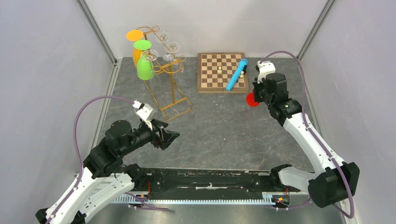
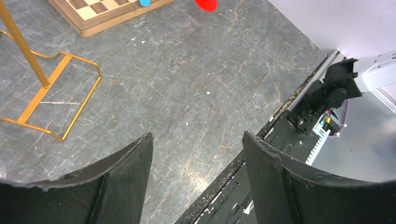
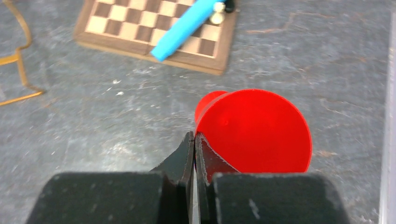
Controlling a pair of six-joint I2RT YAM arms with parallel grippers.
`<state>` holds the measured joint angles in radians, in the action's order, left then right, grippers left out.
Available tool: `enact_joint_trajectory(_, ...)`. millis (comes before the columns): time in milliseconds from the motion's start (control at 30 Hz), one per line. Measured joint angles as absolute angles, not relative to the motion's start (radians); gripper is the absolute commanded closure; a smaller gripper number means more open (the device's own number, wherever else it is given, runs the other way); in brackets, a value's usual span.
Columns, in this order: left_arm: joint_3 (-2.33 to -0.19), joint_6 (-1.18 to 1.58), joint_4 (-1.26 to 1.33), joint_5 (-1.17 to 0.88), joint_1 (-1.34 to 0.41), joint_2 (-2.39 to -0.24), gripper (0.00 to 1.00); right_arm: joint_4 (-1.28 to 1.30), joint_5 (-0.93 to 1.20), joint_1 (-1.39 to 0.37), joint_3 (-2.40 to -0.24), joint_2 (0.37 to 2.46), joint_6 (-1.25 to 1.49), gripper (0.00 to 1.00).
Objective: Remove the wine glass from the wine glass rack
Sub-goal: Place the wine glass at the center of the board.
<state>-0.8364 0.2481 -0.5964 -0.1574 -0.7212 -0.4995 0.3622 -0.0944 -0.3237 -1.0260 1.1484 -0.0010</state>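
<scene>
Fingers of the right gripper point(image 3: 194, 136) are pressed flat together. Held by its foot's edge between their tips, toward 1 o'clock in the right wrist view, is the red wine glass point(image 3: 254, 130). Its flat round foot faces the camera, and a smaller rounded red part shows behind the foot's upper left edge.

From above, this glass is off the rack and well apart from it, at about 2 o'clock held in the air above the grey stone-patterned tabletop point(image 1: 224, 130), mostly hidden under the right gripper.

The tall gold wire wine glass rack point(image 1: 166, 69) stands at 11 o'clock. Hanging bowl-down from its scroll hooks are an orange glass point(image 1: 136, 53), a green glass point(image 1: 144, 69) and clear glasses point(image 1: 173, 46).

At 12 to 1 o'clock lies a wooden chessboard point(image 1: 212, 79). It carries a blue cylinder point(image 1: 236, 74) lying across its right side and small pale chess pieces point(image 1: 219, 70).

The left gripper point(image 1: 172, 140) hovers near 8 o'clock, its fingers point(image 2: 126, 186) spread wide and holding nothing. The rack's rectangular base is near it, at 12 o'clock.
</scene>
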Motion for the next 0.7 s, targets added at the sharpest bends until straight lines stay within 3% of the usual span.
enact_joint_trajectory(333, -0.829, 0.249, -0.597, -0.105, -0.721, -0.463, 0.26, 0.345, -0.115, -0.124, -1.143, 1.305, 0.052, 1.0)
enact_joint_trajectory(700, -0.827, 0.25, -0.598, -0.084, -0.721, -0.454, 0.27, 0.373, -0.157, -0.069, -1.287, 1.477, 0.056, 1.0)
